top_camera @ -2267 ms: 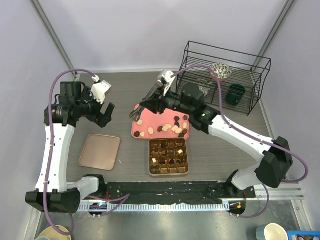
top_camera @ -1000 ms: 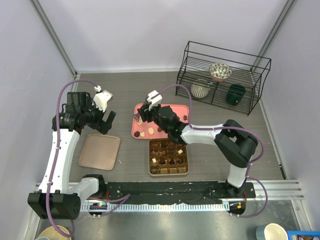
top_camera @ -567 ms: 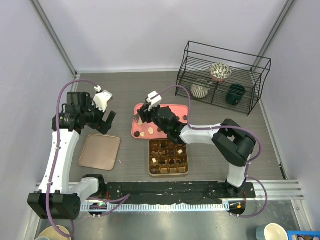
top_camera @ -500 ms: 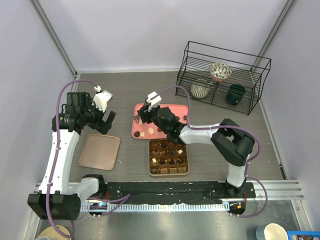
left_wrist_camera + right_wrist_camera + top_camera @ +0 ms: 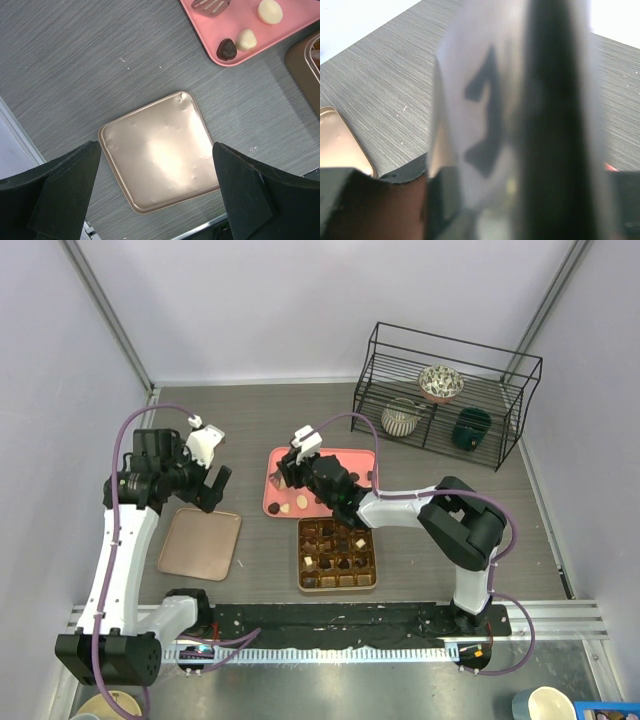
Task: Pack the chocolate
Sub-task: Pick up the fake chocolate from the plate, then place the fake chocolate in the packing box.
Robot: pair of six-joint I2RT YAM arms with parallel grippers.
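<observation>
Chocolates (image 5: 302,502) lie on the pink tray (image 5: 352,456); in the left wrist view one dark (image 5: 226,48) and two cream ones (image 5: 245,39) show at the pink tray's (image 5: 295,30) near corner. More chocolates sit in the gold-brown gridded box (image 5: 337,553). My right gripper (image 5: 297,462) is shut on metal tongs (image 5: 278,470), whose slotted tip (image 5: 210,5) hangs over the tray's left end. The tongs (image 5: 485,125) fill the right wrist view, blurred, in my right gripper (image 5: 510,205). My left gripper (image 5: 210,485) (image 5: 156,165) is open and empty above the gold lid (image 5: 160,155).
The flat gold lid (image 5: 200,543) lies left of the box. A black wire rack (image 5: 445,400) at the back right holds a patterned bowl (image 5: 440,380), a striped cup (image 5: 400,418) and a dark green mug (image 5: 471,427).
My right arm has folded in close over the pink tray, still holding the tongs at its left end. In the last second both grippers shifted only slightly.
</observation>
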